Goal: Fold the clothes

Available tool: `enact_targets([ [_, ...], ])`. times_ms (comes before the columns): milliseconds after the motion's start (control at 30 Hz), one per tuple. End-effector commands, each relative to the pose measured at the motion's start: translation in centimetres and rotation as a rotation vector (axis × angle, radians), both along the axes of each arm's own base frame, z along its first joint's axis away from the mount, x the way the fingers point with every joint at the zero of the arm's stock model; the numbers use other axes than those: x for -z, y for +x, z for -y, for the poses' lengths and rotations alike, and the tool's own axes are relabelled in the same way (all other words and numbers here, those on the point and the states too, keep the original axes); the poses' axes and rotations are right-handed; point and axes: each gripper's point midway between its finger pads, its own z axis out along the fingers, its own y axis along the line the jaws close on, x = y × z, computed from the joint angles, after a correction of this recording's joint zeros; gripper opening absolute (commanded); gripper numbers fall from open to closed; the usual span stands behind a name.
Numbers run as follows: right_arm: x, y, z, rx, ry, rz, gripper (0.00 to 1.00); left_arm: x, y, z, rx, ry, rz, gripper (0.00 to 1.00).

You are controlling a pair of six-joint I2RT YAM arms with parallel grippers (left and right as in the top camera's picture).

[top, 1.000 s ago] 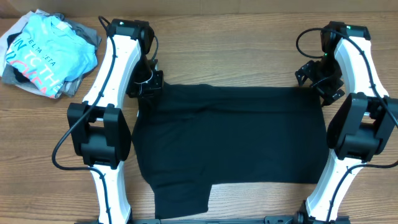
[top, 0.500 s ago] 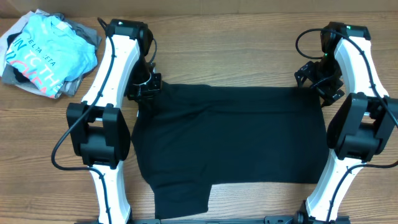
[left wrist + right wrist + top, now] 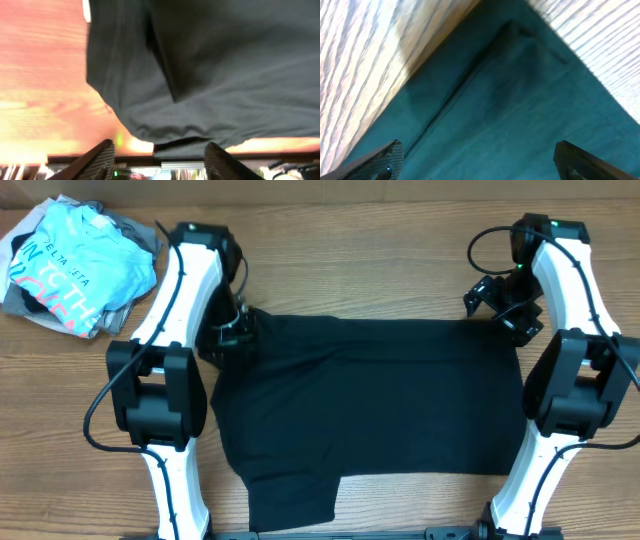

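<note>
One black T-shirt [image 3: 370, 395] lies spread flat across the middle of the counter [image 3: 380, 240], between the two arms. Its far hem runs straight from one tool to the other, and a single flap juts toward the near edge on the left. The cloth is plain, dark and mostly smooth, with a long fold line and a few soft creases near its far left corner [image 3: 225, 75]. The left tool [image 3: 232, 330] sits at that corner, its fingers [image 3: 100, 155] partly open with the shirt's edge lying between them. The right tool [image 3: 492, 298] hovers at the far right corner, spread wide above the fabric [image 3: 520, 115]. At the counter's far left corner is one heap: a light blue tee [image 3: 70, 265] on grey garments [image 3: 140, 232].
</note>
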Motion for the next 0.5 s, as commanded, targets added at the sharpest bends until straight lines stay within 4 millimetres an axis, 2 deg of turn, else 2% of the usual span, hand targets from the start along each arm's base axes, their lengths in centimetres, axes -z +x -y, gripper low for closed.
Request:
enact_targets([
  [0, -1.1, 0.7, -1.0, -0.034, 0.005, 0.049, 1.0, 1.4, -1.7, 0.2, 0.01, -0.004, -0.05, 0.51],
  [133, -1.1, 1.0, -1.1, -0.038, 0.004, 0.061, 1.0, 2.7, -1.0, 0.4, 0.017, -0.011, -0.009, 0.53],
  [367, -1.1, 1.0, -1.0, -0.049, 0.001, 0.062, 1.0, 4.0, 1.1, 1.0, 0.06, -0.038, 0.09, 0.64],
  [467, -1.1, 1.0, -1.0, -0.049, 0.001, 0.062, 1.0, 4.6, 1.0, 1.4, 0.074, -0.05, 0.094, 0.65],
])
